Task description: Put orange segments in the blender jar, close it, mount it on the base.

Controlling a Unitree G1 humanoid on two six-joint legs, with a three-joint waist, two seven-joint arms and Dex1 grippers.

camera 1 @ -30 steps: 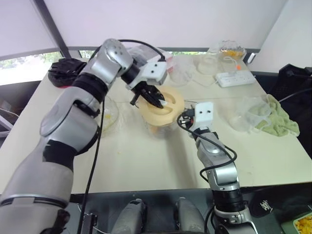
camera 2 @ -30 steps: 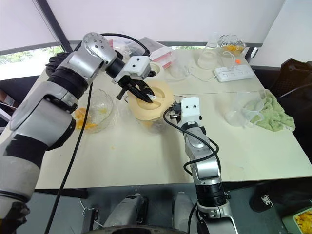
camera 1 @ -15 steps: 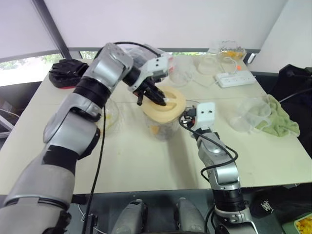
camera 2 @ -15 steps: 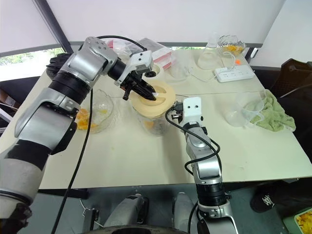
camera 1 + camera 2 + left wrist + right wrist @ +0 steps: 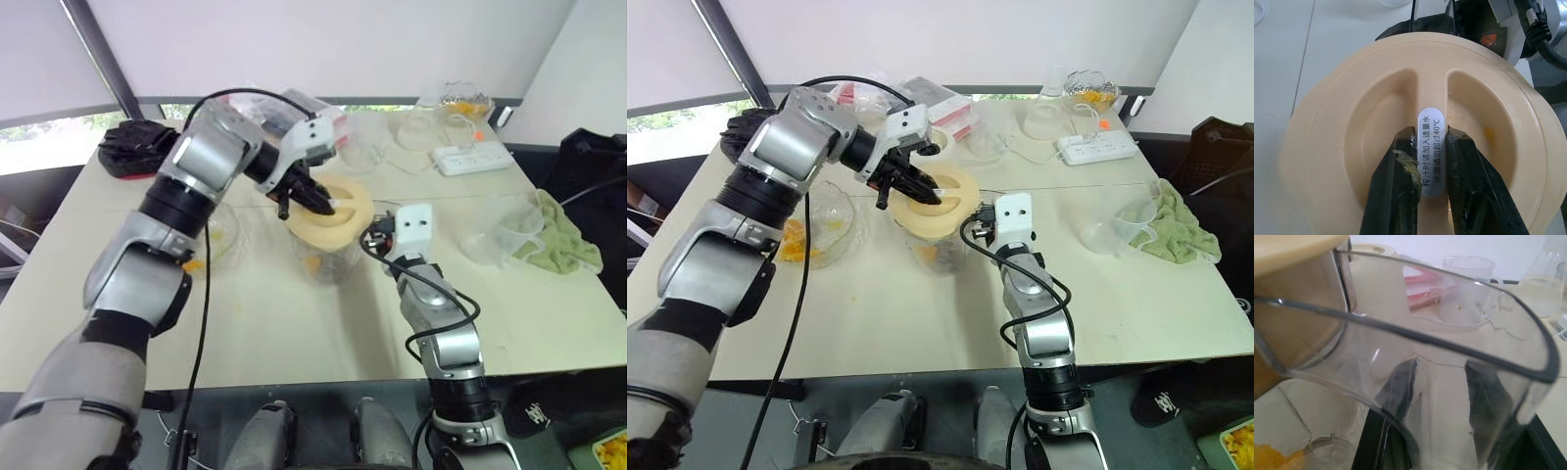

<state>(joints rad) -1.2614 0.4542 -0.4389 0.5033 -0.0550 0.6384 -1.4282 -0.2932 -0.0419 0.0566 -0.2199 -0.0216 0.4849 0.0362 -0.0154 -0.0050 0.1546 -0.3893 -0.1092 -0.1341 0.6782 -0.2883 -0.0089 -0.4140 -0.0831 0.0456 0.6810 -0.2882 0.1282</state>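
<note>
Left wrist view: left pincer (image 5: 1432, 147) angled down, clenched on the lid (image 5: 1352, 122) ridge; right wrist view: right pincer (image 5: 1444, 387) level, clasping the blender jar (image 5: 1449, 352) handle.

The lid (image 5: 331, 211) sits on the blender jar (image 5: 323, 259), bowl (image 5: 214, 235) to its left.

The lid (image 5: 1415, 147) is pale yellow with a white printed label (image 5: 1430, 147); the blender jar (image 5: 1440, 377) is clear, the orange segments (image 5: 795, 243) orange-yellow, the table (image 5: 549, 313) cream, the cloth (image 5: 563, 245) green.
</note>
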